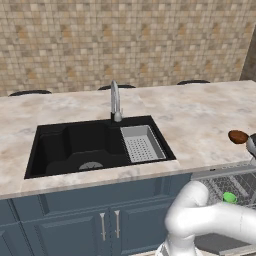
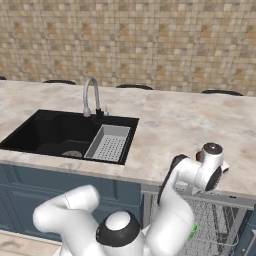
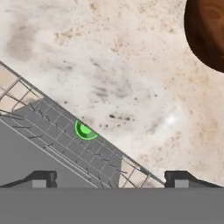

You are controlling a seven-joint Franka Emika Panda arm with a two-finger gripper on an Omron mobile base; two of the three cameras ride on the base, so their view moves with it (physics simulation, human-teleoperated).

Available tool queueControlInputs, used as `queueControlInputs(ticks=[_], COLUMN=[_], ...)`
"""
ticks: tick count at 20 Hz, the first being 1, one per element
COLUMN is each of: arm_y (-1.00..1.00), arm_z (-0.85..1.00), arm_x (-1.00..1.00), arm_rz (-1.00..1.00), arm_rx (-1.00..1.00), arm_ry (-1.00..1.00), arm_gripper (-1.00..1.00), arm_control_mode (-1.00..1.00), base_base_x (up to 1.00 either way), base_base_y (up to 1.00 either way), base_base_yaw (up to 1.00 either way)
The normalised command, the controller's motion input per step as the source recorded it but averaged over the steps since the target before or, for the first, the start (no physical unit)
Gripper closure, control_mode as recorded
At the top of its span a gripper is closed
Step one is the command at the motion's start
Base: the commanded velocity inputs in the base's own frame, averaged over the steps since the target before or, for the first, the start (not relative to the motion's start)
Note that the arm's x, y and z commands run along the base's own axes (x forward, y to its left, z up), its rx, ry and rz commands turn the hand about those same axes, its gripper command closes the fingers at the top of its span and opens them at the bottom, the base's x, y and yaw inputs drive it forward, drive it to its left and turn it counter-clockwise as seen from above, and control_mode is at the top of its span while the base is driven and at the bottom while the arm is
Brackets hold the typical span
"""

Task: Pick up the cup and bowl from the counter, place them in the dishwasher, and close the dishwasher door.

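While the cup (image 1: 229, 197) already sits in the dishwasher (image 1: 235, 185) rack, the bowl (image 1: 238, 136) waits on the counter (image 1: 200, 115) near its front edge — just above the rack. The gripper (image 3: 109, 178) hangs wide open and empty near the bowl — probably to grab it next.

A home kitchen: a marbled stone counter (image 1: 200, 115) holds a black sink (image 1: 95, 145) with a steel tap (image 1: 115, 102), dark blue cabinet doors (image 1: 100, 220) sit below, an open dishwasher (image 1: 235, 187) stands beside them, and a tan mosaic-tiled wall (image 1: 125, 40) runs behind.
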Motion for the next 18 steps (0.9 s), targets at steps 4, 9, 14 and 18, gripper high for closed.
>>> queueControlInputs(ticks=[4, 9, 14, 18], arm_y=[-0.03, -0.06, -0.27, -0.29], arm_z=[0.53, 0.44, 0.59, 0.38], arm_x=[0.35, 0.37, 0.13, 0.22], arm_rz=[0.15, 0.3, 0.41, 0.48], arm_rx=[-0.15, -0.08, 0.0, 0.01], arm_ry=[0.17, 0.15, 0.03, 0.06], arm_gripper=[-1.0, -1.0, -1.0, -1.0], arm_control_mode=[-1.0, -1.0, -1.0, -1.0], base_base_x=[0.0, 0.0, 0.0, 0.0], base_base_y=[0.0, 0.0, 0.0, 0.0], base_base_yaw=[0.0, 0.0, 0.0, 0.0])
